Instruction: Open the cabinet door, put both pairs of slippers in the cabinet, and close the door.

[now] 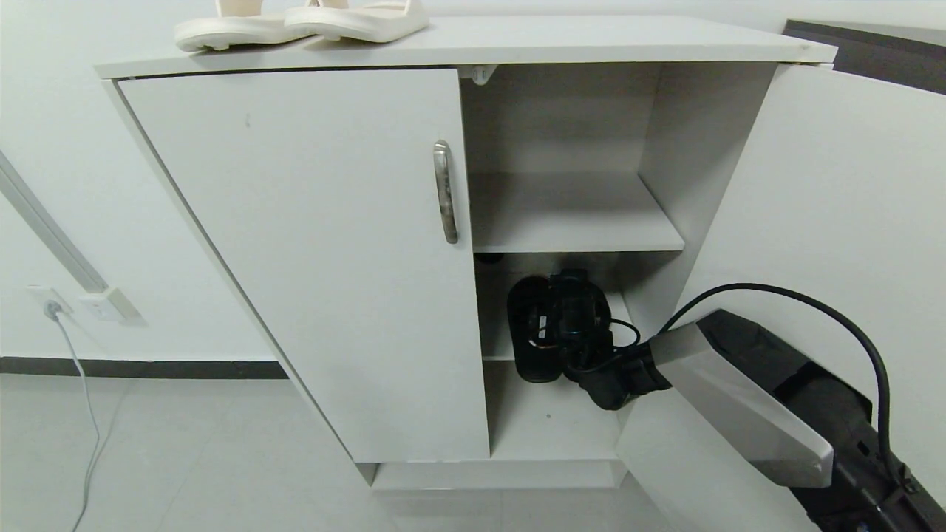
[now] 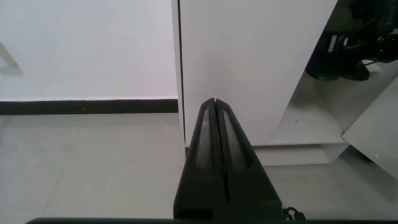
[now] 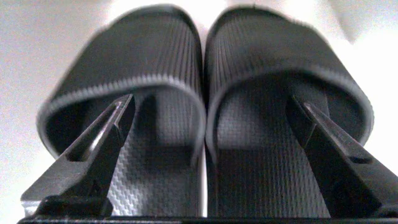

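A white cabinet (image 1: 591,44) stands with its left door (image 1: 310,244) closed and its right door (image 1: 828,222) swung open. A pair of black slippers (image 1: 531,332) sits in the lower compartment, side by side (image 3: 205,68). My right gripper (image 1: 573,329) is inside that compartment, right at them. It is open (image 3: 211,102), with one finger in each slipper's opening and the two inner strap edges between the fingers. A cream pair of slippers (image 1: 303,22) lies on the cabinet top at the left. My left gripper (image 2: 214,106) is shut and empty, low above the floor, facing the closed door's lower part.
The middle shelf (image 1: 569,214) behind the open door is bare. A metal handle (image 1: 444,192) runs along the closed door's inner edge. A wall socket with a hanging cable (image 1: 52,307) is at the left. Light floor (image 1: 185,458) spreads before the cabinet.
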Available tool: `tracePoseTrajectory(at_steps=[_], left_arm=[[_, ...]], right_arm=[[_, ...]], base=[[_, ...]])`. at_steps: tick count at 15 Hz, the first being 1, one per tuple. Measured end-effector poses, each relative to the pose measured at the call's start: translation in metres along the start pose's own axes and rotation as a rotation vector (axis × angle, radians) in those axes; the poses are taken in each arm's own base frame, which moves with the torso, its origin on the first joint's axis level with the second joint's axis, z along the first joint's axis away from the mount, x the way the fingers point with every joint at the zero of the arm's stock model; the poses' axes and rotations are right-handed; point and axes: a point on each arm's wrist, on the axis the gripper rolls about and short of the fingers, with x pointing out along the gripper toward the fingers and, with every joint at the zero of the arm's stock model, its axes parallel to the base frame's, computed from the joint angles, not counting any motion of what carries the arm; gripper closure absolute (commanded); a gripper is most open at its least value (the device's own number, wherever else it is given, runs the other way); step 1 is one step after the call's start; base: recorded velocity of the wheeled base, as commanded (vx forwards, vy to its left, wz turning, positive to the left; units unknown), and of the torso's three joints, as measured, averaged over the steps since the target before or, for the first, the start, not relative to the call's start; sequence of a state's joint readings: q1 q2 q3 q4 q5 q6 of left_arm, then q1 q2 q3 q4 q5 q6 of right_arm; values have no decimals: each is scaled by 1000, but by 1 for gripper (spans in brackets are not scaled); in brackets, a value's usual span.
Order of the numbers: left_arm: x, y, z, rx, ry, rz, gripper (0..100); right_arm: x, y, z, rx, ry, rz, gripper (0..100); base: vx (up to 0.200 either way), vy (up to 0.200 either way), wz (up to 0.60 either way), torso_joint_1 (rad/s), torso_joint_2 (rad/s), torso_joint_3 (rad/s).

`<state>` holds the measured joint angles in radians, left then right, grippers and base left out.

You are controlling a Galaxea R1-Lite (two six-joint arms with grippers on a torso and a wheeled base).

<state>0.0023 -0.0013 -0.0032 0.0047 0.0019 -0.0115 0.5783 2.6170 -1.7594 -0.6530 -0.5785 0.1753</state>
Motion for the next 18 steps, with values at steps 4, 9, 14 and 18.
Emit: tracePoseTrajectory(at_steps=[4,9,14,18], left_arm=[[0,0,0,1,0,0,100],[0,0,0,6,0,-2,100],[0,0,0,6,1,-3,100],[0,0,0,3,0,-2,100]], right_arm=[[-22,-2,3,-7,7,10,0],[-87,-12,11,-14,8,76,0],[-177,-44,23,-1,-4,288,0],[-205,-61,39,-20,-35,324,0]], base=[[0,0,0,0,0,0],[0,0,0,0,0,0],[0,0,0,0,0,0],[0,0,0,0,0,0]])
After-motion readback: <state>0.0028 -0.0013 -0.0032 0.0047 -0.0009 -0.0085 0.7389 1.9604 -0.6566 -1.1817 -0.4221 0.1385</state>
